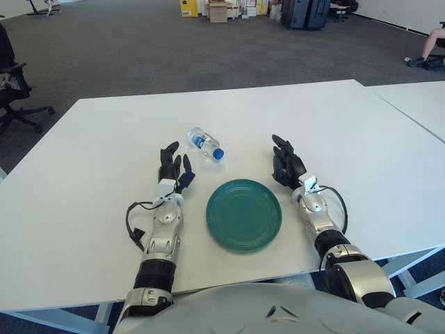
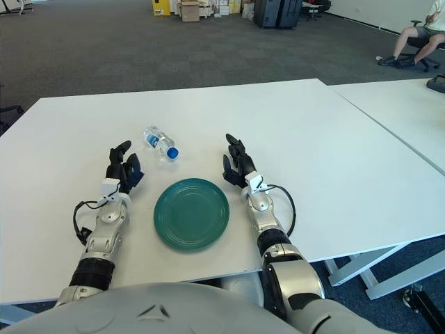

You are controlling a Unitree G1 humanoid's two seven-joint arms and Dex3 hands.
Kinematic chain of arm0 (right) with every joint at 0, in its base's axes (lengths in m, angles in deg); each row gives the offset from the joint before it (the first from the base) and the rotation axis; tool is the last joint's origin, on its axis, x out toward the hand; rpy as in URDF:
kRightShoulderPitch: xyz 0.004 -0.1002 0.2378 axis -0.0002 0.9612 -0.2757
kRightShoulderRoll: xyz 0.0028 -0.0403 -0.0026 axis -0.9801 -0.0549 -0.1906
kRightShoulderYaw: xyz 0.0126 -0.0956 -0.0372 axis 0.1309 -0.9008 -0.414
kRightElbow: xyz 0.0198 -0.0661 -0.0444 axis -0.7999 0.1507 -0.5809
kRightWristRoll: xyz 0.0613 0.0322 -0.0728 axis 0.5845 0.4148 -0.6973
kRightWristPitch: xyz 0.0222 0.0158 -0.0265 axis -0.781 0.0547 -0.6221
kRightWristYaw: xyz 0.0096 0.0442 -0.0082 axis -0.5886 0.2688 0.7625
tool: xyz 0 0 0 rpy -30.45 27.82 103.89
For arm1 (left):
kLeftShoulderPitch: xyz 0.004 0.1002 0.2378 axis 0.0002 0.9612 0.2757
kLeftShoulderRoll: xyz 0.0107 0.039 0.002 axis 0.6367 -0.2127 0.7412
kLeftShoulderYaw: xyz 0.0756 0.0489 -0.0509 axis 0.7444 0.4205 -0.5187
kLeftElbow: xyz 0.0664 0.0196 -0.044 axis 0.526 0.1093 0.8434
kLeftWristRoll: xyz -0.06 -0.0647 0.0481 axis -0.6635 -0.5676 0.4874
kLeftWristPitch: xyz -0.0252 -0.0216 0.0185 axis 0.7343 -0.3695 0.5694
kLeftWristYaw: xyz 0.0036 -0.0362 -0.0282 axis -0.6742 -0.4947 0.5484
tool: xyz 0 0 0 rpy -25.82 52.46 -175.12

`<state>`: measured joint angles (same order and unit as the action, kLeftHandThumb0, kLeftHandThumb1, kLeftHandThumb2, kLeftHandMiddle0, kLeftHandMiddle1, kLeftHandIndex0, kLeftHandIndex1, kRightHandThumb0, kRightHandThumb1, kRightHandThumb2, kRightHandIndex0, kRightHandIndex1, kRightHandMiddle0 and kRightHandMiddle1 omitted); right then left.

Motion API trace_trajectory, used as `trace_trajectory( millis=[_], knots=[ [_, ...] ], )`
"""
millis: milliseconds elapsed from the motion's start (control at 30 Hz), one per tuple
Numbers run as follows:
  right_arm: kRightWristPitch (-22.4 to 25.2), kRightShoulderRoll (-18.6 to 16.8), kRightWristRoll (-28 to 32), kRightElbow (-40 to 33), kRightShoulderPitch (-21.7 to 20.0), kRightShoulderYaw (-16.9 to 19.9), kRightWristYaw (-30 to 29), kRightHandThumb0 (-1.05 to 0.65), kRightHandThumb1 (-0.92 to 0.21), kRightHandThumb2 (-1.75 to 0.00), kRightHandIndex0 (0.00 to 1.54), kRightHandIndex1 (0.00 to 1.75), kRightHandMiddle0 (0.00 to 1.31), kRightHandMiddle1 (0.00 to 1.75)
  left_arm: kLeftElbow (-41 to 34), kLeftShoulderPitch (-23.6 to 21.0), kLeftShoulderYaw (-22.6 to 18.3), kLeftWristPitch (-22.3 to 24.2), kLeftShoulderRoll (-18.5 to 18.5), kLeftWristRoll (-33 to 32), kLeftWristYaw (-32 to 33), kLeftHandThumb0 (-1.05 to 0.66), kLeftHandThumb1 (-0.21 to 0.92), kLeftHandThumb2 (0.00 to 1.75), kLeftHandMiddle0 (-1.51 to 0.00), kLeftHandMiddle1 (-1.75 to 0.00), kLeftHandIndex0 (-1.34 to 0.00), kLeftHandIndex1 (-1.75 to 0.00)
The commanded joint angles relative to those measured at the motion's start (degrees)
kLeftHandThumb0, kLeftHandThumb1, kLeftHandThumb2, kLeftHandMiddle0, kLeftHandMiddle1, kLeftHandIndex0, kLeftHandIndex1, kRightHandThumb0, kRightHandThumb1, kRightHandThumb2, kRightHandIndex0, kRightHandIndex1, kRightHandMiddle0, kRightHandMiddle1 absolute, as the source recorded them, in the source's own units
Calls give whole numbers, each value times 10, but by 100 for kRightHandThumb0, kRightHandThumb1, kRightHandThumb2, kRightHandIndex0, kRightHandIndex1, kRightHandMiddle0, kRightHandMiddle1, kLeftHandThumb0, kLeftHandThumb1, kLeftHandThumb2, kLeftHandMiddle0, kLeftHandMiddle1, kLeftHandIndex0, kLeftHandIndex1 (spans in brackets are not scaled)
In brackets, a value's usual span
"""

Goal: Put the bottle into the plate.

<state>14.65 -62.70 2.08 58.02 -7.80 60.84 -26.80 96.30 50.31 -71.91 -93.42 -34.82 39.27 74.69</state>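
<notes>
Nothing done yet. Small clear plastic bottle with blue cap (image 1: pixel 204 143) lying on white tabletop (image 1: pixel 97 174), just beyond left hand (image 1: pixel 173 169) fingers (image 1: pixel 168 154), untouched. Round green plate (image 1: pixel 244 214) bare between both hands. Right hand (image 1: pixel 288 165) beside plate; fingers of both spread, holding nothing. Left: reach, grasp, carry, place.

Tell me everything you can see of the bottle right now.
The bottle is small, clear plastic with a blue cap and a label band around its middle. It lies on its side on the white table, cap toward the green plate, apart from it. Nothing grips it; the left hand shows just near-left of it.
</notes>
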Motion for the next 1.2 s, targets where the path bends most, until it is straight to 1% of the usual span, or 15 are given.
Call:
trace_trajectory(
  millis=[0,333,400,467,567,600,667,700,767,800,833,900,933,1033,1167],
  knots=[
    [19,0,-6,24,24,-1,-4,-81,-92,-88,13,1,0,34,0,-9,-1,-5,7,5,0,-76,92,83,-41,-1,0,-75],
    [20,-2,-3,22,24,0,-1,-80,-92,-89,14,1,0,35,-1,-10,-2,-4,9,2,-2,-75,92,81,-43,-2,0,-78],
    [20,-3,-3,23,23,0,-1,-80,-92,-89,14,1,0,35,-1,-11,-5,-10,13,-1,-5,-75,92,80,-43,-2,0,-78],
    [19,-3,-3,22,23,-1,0,-80,-92,-89,15,1,0,36,-7,-14,-9,-25,29,6,-7,-75,92,79,-43,-2,0,-79],
    [17,-2,-4,24,22,-1,1,-79,-92,-89,15,1,0,36,-11,-30,-10,-87,91,64,7,-75,92,75,-42,-2,0,-78],
    [17,-2,-4,24,21,-1,1,-79,-92,-90,15,1,0,36,-9,-34,-10,-101,103,78,12,-76,92,73,-41,-1,0,-76],
    [15,-2,-5,27,19,-2,1,-79,-92,-90,16,2,0,36,-2,-45,-7,-139,150,133,31,-78,92,67,-38,-1,0,-72],
    [13,-2,-5,27,19,-2,3,-79,-92,-90,16,2,0,36,5,-56,-5,-156,181,168,46,-79,92,64,-37,-1,0,-70],
    [11,-1,-6,30,18,-3,5,-78,-92,-90,16,2,0,36,26,-82,-1,-176,232,223,75,-82,92,54,-33,0,0,-67],
    [11,-1,-6,31,17,-3,7,-78,-92,-90,16,2,0,36,37,-95,1,-181,252,245,88,-84,92,46,-30,0,0,-65],
    [11,-1,-6,31,17,-3,8,-78,-92,-90,16,2,0,36,52,-116,8,-180,277,279,113,-85,92,43,-29,0,0,-64],
    [13,0,-6,34,15,-3,9,-78,-92,-90,16,2,0,36,77,-148,21,-177,308,328,151,-88,92,32,-24,0,0,-61],
    [13,0,-6,35,14,-3,9,-78,-92,-90,16,2,0,35,87,-158,27,-176,317,344,166,-89,92,28,-22,0,0,-60],
    [16,-1,-2,38,12,-1,12,-78,-92,-90,16,1,0,35,130,-214,51,-169,348,391,205,-91,91,23,-19,0,0,-58],
    [25,-4,-3,37,11,-1,9,-79,-92,-90,15,1,0,33,170,-274,90,-159,375,449,252,-95,90,18,-14,0,0,-52]
  ],
)
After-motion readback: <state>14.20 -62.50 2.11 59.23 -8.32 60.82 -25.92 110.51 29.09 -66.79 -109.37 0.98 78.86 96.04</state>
